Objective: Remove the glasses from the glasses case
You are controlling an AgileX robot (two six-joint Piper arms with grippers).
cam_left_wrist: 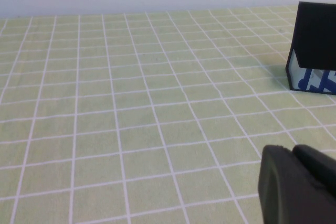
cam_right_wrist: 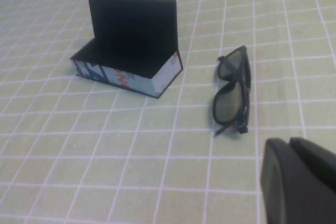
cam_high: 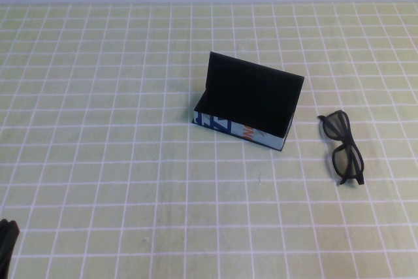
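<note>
Lying beside the open glasses case, glasses, marks unreadable, right gripper clenched, left gripper clenched.

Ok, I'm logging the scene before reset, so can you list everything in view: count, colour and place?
glasses case: one, black with a light blue and white printed front, lid standing open, middle of the table.
glasses: one pair, black frame with dark lenses, folded, lying on the table to the right of the case, apart from it.
table: one, pale green cloth with a white grid, under everything.
left hand: one, black, low at the near left corner of the table, well short of the case.
right hand: one, black, shut and holding nothing, on the near side of the glasses.
</note>
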